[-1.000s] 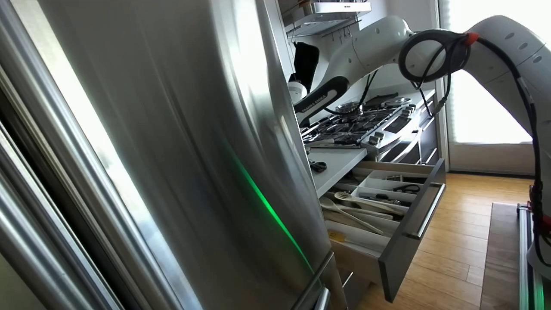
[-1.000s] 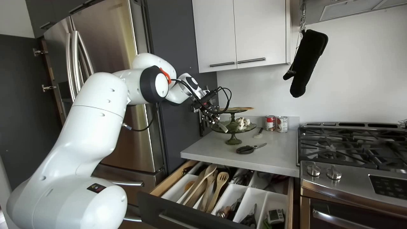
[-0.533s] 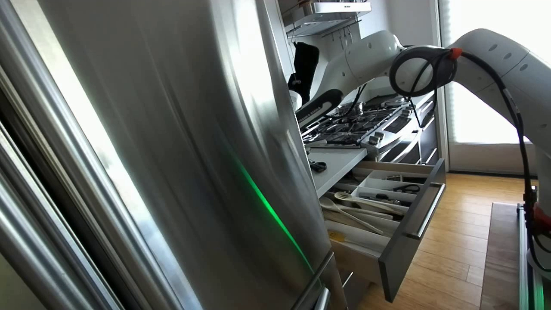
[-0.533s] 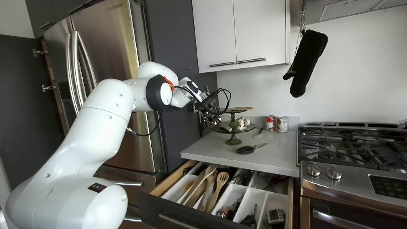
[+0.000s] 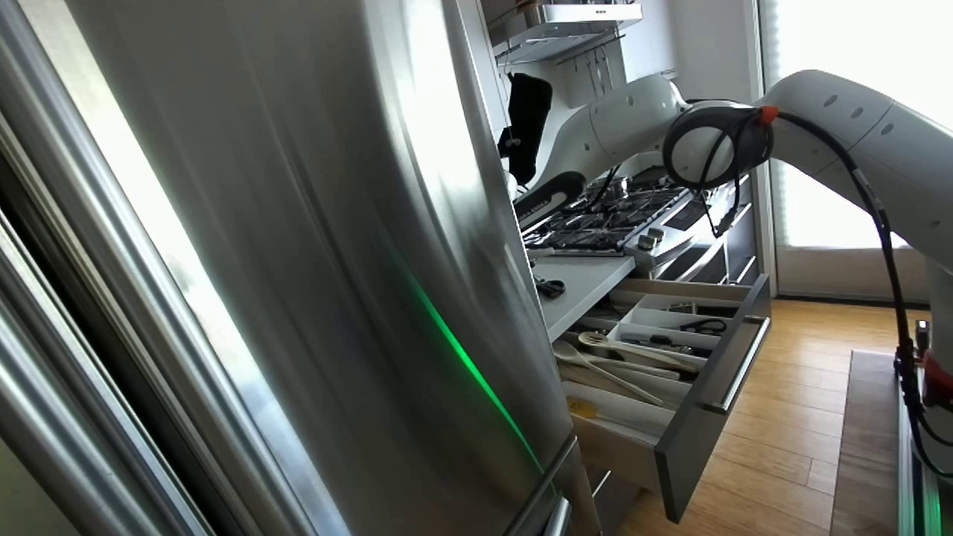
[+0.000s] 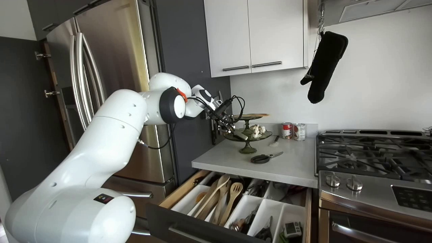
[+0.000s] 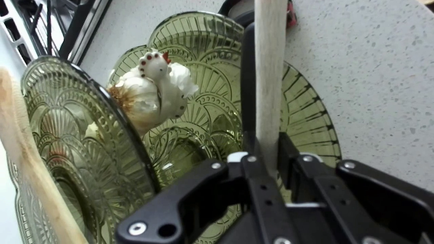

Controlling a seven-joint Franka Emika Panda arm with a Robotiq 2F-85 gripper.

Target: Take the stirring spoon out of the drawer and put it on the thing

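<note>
My gripper is shut on a pale wooden utensil, whose far end runs out of the wrist view. In an exterior view the gripper and the utensil's pale end overlap the lower plate of a two-tier green glass stand. I cannot tell whether they touch. In the wrist view the stand's lower plate lies behind the utensil. Another wooden utensil lies on the upper plate. The drawer is open, with wooden utensils and a slotted spoon inside. The fridge hides my gripper in an exterior view.
Garlic and a white hen figure sit on the lower plate. Scissors, a knife and cans are on the counter. The stove is beside it, and the fridge is behind the arm.
The arm has lowered in both exterior views. The gripper and held utensil have shifted slightly right and down in front of the stand. The drawer has not moved.
</note>
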